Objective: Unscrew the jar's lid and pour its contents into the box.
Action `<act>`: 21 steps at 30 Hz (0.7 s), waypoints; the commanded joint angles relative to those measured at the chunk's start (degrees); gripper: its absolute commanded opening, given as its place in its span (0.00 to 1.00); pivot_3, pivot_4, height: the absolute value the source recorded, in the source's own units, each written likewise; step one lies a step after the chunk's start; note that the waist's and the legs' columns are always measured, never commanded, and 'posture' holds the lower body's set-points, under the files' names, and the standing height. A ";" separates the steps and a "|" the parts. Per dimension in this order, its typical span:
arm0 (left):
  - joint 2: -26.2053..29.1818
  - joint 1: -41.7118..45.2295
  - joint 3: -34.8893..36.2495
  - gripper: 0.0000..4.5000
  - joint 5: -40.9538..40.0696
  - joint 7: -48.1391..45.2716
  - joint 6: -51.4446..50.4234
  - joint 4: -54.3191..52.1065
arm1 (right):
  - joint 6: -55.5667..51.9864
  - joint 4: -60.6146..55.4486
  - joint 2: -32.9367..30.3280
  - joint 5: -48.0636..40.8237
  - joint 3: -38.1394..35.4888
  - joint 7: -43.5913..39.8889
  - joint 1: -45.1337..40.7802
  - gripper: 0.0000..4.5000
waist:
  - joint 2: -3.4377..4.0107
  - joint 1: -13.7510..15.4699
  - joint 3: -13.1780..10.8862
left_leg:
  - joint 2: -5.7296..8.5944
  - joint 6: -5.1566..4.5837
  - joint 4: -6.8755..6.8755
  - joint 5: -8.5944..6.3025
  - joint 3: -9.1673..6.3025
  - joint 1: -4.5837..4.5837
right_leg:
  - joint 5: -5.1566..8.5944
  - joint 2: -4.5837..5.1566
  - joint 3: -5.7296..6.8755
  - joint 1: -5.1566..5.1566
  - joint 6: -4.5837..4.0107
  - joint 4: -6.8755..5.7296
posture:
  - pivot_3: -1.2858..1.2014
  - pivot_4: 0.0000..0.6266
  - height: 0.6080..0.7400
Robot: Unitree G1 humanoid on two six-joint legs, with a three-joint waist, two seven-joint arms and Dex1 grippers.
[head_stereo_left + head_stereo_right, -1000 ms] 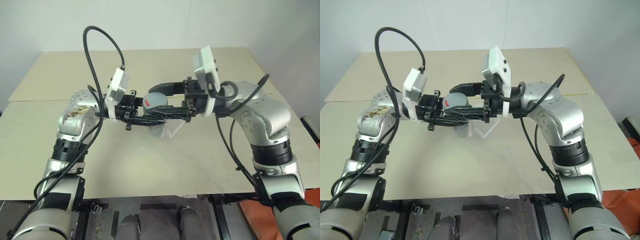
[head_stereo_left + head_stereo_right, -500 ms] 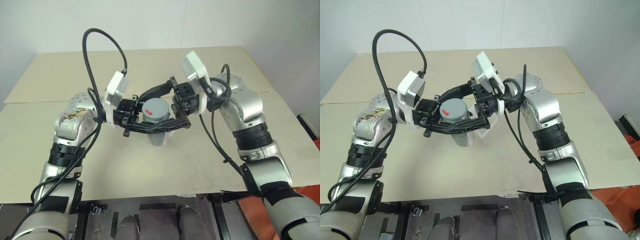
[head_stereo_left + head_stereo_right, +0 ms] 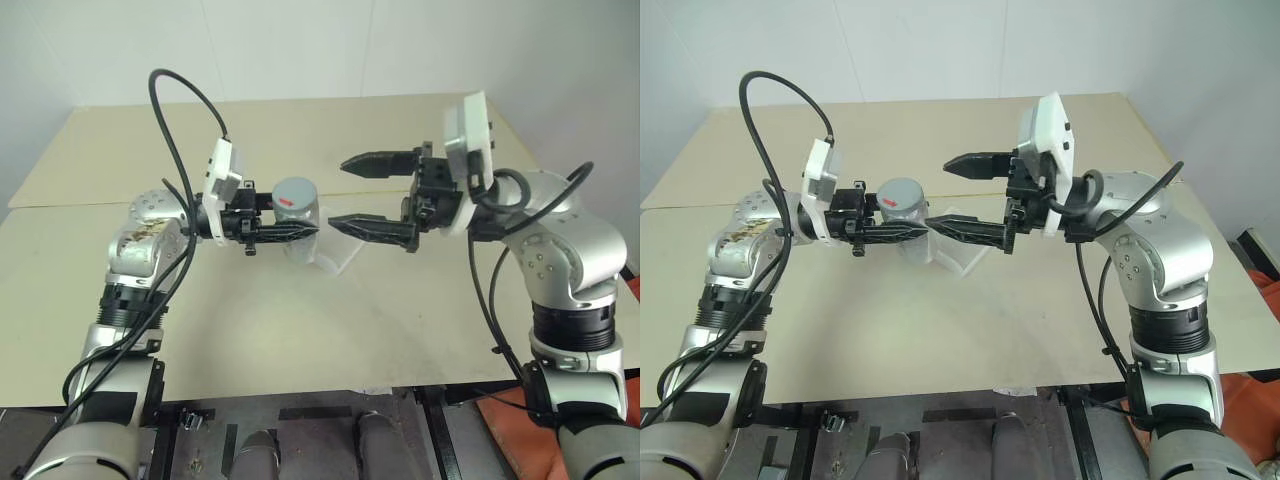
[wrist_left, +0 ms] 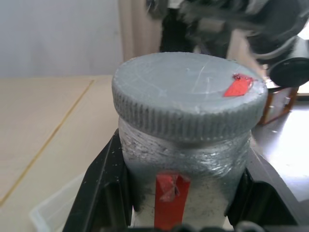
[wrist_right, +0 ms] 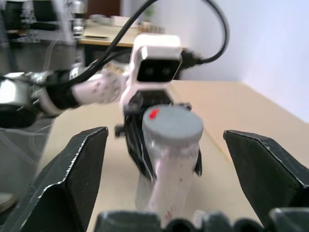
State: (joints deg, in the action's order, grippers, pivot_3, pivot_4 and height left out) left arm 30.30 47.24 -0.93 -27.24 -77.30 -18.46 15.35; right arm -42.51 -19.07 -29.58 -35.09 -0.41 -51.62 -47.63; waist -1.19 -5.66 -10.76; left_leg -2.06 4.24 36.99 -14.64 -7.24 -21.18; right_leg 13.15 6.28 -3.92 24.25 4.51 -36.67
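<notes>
My left gripper (image 3: 290,222) is shut on the jar (image 3: 298,212) and holds it upright above the table. The grey lid (image 4: 188,92), with a small red mark at its edge, sits on top of the jar. A strip of red tape runs down the frosted jar body (image 4: 207,169), and the contents are hidden. My right gripper (image 3: 342,192) is open, level with the lid, its fingertips just right of it and apart from it. In the right wrist view the lid (image 5: 171,123) stands between and beyond the spread fingers (image 5: 72,179). The translucent box (image 3: 335,258) lies on the table under the jar.
The tan table (image 3: 300,330) is made of two boards, with a seam (image 3: 60,203) running across its whole width toward the back. Its front edge lies close to me. A black cable (image 3: 185,95) loops up from the left wrist, and another (image 3: 490,310) hangs by the right arm.
My right gripper, shut on the lid a second ago, has opened and drawn back to the right. The left gripper still holds the jar, now upright with the lid on.
</notes>
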 commanded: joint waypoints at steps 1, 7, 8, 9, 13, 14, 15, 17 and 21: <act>-0.93 1.90 0.23 0.44 0.37 0.66 1.86 -0.36 | -4.52 -4.13 2.66 1.62 2.54 9.15 -3.04 0.99 | 0.00 0.06 0.00 | 0.00 0.00 0.00 0.00 -0.01 0.00 | 0.00 0.00 0.00 0.01 0.00 0.00 | 0.52 0.24 1.00; -1.86 2.25 -0.10 0.44 0.14 0.55 1.74 -1.09 | -5.32 -1.87 6.56 6.45 8.35 15.60 -4.84 0.99 | 0.00 0.10 0.00 | 0.00 0.00 0.00 0.00 -0.01 -0.02 | 0.00 0.00 0.00 0.01 0.00 0.01 | 0.52 0.24 1.00; -1.90 2.31 -0.11 0.44 0.11 0.51 1.73 -1.11 | -5.31 -1.34 7.04 6.95 8.84 16.10 -5.04 0.99 | 0.00 0.10 0.00 | 0.00 0.00 0.00 0.00 -0.01 -0.02 | 0.00 0.00 0.00 0.01 0.00 0.01 | 0.52 0.24 1.00; -1.91 2.43 -0.14 0.44 0.12 0.33 1.79 -1.03 | -5.11 -0.86 7.44 7.24 9.11 16.32 -5.22 0.99 | 0.00 0.10 0.00 | 0.00 0.00 0.00 0.00 -0.01 -0.02 | 0.00 0.00 0.00 0.01 0.00 0.01 | 0.52 0.24 1.00; -1.88 2.88 -0.08 0.44 0.17 -0.21 2.07 -0.51 | -4.26 2.65 9.48 9.01 9.43 17.69 -6.79 0.99 | 0.01 0.03 0.00 | 0.00 0.00 0.00 0.00 -0.01 -0.02 | 0.00 0.00 0.00 0.02 0.00 0.01 | 0.52 0.24 1.00; -1.81 2.81 0.02 0.44 0.11 -0.25 2.03 -0.64 | -4.31 3.12 9.75 9.16 9.28 17.92 -7.01 0.99 | 0.01 0.01 0.00 | 0.00 0.00 0.00 0.00 -0.02 -0.02 | 0.00 0.00 0.00 0.02 0.00 0.01 | 0.52 0.24 1.00; -1.73 2.75 0.11 0.44 0.07 -0.27 1.99 -0.75 | -4.29 3.55 9.90 9.31 9.09 17.94 -7.19 0.99 | 0.01 -0.01 0.00 | 0.00 0.00 -0.01 0.00 -0.01 -0.01 | 0.00 0.00 0.00 0.02 0.00 0.01 | 0.52 0.24 1.00; -1.46 2.34 0.28 0.44 -0.07 -0.36 1.88 -1.16 | -4.14 4.10 9.87 9.48 8.54 17.68 -7.29 0.99 | 0.01 0.05 0.00 | 0.00 0.00 -0.01 0.00 -0.02 -0.02 | 0.00 0.00 0.00 0.02 0.00 0.01 | 0.52 0.24 1.00; -0.49 1.07 0.64 0.44 -0.49 -1.14 1.83 -2.03 | -4.05 4.25 8.73 9.19 7.52 16.67 -6.81 0.99 | 0.01 0.03 -0.01 | 0.00 0.00 -0.01 0.00 -0.02 -0.02 | 0.00 0.00 0.00 0.02 0.00 0.02 | 0.52 0.24 1.00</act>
State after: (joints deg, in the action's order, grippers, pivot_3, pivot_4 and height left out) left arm 28.62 48.46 -1.39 -27.02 -77.25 -17.43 15.58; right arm -47.98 -14.14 -19.72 -26.07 9.80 -34.93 -53.44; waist -1.18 -5.63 -10.77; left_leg -2.06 4.23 36.98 -14.65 -7.26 -21.21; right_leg 13.15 6.28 -3.92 24.27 4.51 -36.65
